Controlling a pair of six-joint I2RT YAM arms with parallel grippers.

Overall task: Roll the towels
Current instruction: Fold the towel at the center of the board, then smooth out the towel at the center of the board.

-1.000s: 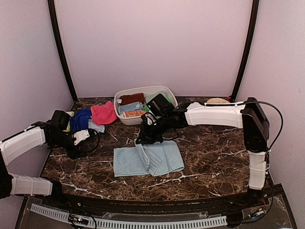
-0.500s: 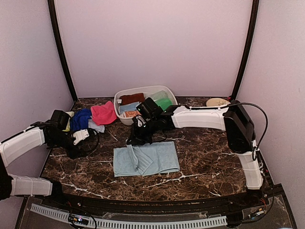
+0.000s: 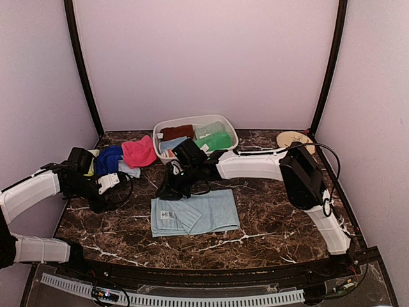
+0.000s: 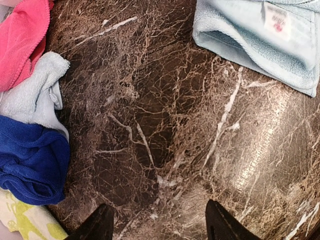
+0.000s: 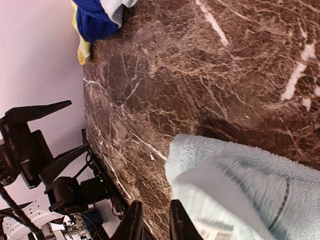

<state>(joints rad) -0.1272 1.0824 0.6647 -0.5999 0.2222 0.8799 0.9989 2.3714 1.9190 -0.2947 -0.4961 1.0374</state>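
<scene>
1. Pale blue towel (image 3: 201,214): lies folded and flat at mid-table (image 3: 275,217). Its long axis runs left to right in the top view. A white label (image 3: 167,216) shows near its left end, with a raised fold just right of the label.
2. Right gripper (image 5: 155,212): fingers parted only narrowly, nothing between them. It hangs low over bare marble at the towel's far-left corner. In the wrist view the near-left corner lies just beside the fingertips, and contact cannot be confirmed.
3. Left gripper (image 4: 160,222): fingers spread wide and empty. It sits over bare marble, well to the left of the towel, whose left end shows only at the upper right of its wrist view.
4. Governing relation: the left short edge is the end closest to both tools, and the right gripper is much the nearer. A roll would probably start at that edge and run rightward along the long axis.
5. Room: open marble lies right of the towel and between it and the near table edge.
6. Obstructions: the white tub (image 3: 192,119) stands behind the towel, beyond the right arm.
7. Other stock: the royal blue towel (image 3: 107,160) and pink towel (image 3: 138,152) are heaped at far left, near the left gripper. The green towel (image 3: 216,139) and dark red towel (image 3: 177,132) are in the tub.
</scene>
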